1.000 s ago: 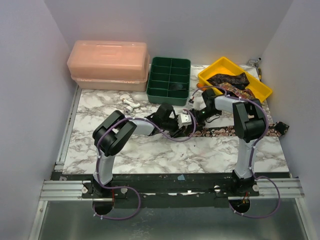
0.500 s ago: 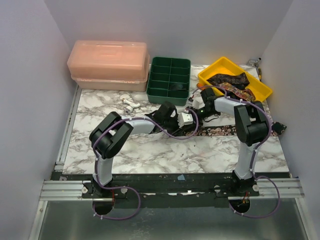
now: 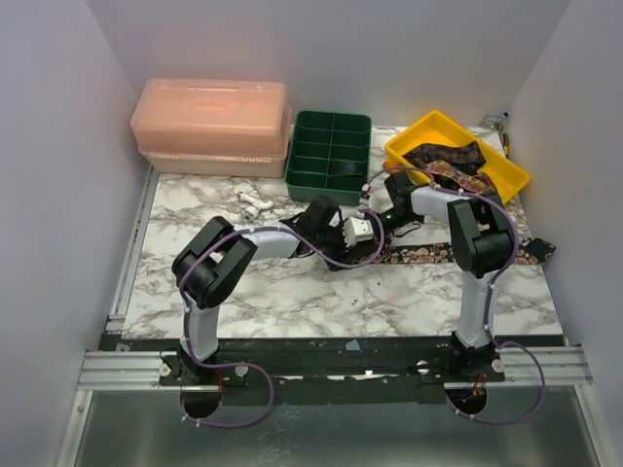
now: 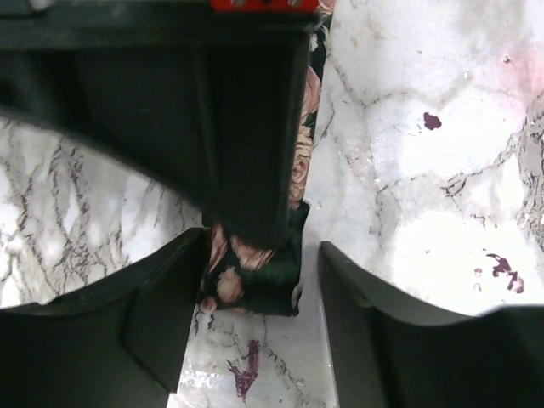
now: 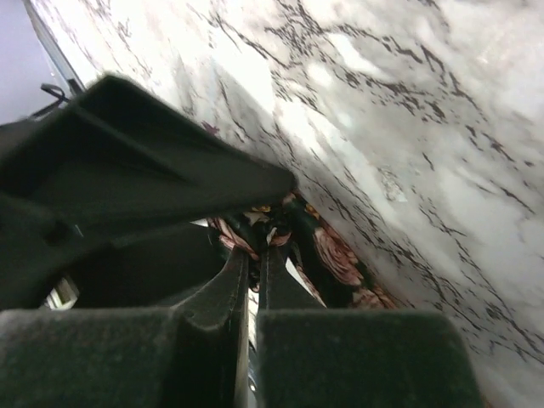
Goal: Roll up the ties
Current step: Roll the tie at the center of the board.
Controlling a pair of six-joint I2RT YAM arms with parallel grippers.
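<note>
One dark floral tie (image 3: 458,255) lies stretched along the marble table to the right edge. Its left end (image 4: 255,285) sits between the fingers of my left gripper (image 4: 262,245), which stands open: the fabric lies against the left finger (image 4: 161,314) and a gap separates it from the right finger. My right gripper (image 5: 255,251) is shut on the tie (image 5: 333,255), pinching folded fabric at its tips just above the left gripper. From above, both grippers (image 3: 362,232) (image 3: 382,222) meet mid-table. More ties (image 3: 448,158) lie in the yellow bin.
A green divided tray (image 3: 329,125) with a dark item in one cell stands at the back middle. The pink lidded box (image 3: 212,126) is at the back left and the yellow bin (image 3: 414,136) at the back right. Small white plastic pieces (image 3: 255,202) lie near the tray.
My left gripper has opened around the tie end. My right gripper shut on the fabric. Both wrists shifted slightly to the left.
</note>
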